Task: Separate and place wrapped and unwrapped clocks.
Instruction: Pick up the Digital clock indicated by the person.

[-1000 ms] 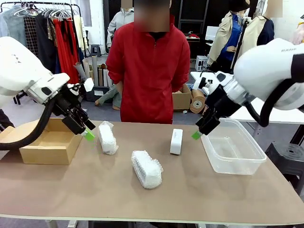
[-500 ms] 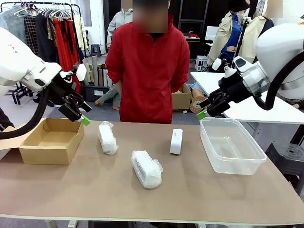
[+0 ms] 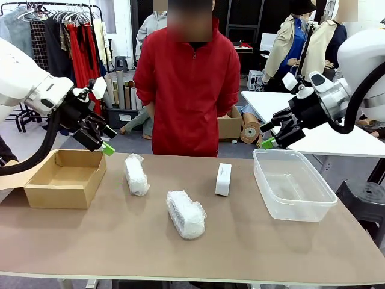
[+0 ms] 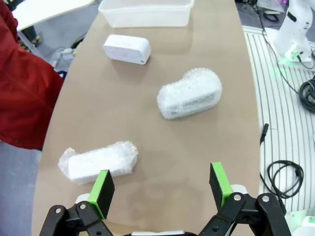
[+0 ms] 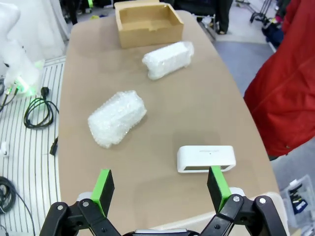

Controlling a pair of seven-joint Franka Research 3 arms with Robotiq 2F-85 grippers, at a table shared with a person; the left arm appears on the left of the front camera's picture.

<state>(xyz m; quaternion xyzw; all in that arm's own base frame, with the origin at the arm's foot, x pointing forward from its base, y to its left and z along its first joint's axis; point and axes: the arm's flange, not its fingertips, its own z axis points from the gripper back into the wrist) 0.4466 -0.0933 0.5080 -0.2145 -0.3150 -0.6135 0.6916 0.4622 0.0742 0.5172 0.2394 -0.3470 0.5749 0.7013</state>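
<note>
Two wrapped clocks (image 3: pixel 136 175) (image 3: pixel 186 214) and one bare clock (image 3: pixel 223 179) lie apart.

On the table (image 3: pixel 271 244), 1 cardboard box (image 3: pixel 60 195) sits left and 1 clear tub (image 3: pixel 304 211) right.

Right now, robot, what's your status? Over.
Left end effector open, empty, near cardboard box; right end effector open, empty, near clear tub. Two wrapped clocks, bare clock on table. Person at far side.

Left gripper (image 3: pixel 104 144) has lifted back toward the cardboard box (image 3: pixel 60 195); right gripper (image 3: pixel 268 137) rose away above the tub (image 3: pixel 289 211)
</note>
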